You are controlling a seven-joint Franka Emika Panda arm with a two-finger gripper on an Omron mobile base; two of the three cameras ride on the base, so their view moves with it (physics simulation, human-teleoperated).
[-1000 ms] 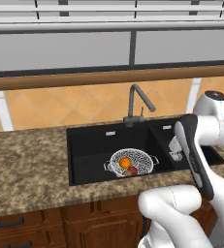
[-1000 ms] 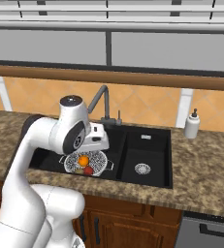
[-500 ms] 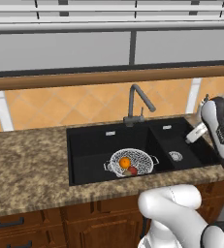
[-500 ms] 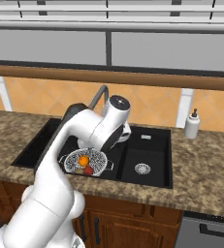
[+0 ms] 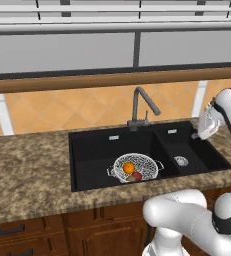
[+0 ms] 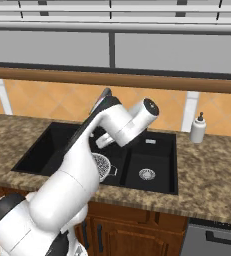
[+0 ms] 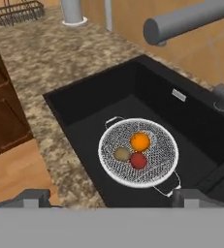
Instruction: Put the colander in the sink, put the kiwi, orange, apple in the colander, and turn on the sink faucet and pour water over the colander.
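In the left base view, one large black rectangular double sink (image 5: 94, 150) is set in the speckled brown granite counter (image 5: 27, 165); its left basin holds one round silvery wire-mesh colander (image 5: 135, 167) with two small side handles, resting on the basin floor near the front wall. Three fruits lie in the mesh, clearest in the hand view: one dull brown-tan kiwi (image 7: 121, 154), one bright orange ball of an orange (image 7: 140, 141) and one red apple (image 7: 138, 160), bunched together and touching or nearly so. Behind the divider stands one tall dark grey gooseneck faucet (image 5: 142, 106), its spout angled right. The right basin shows one round steel drain (image 5: 181, 161); the left basin's drain is hidden. In the right base view the arm covers most of the colander, and one white soap bottle (image 6: 198, 128) stands on the counter at the right. The gripper (image 7: 111, 197) hangs above the left basin, its fingers spread wide and empty, only the dark tips visible
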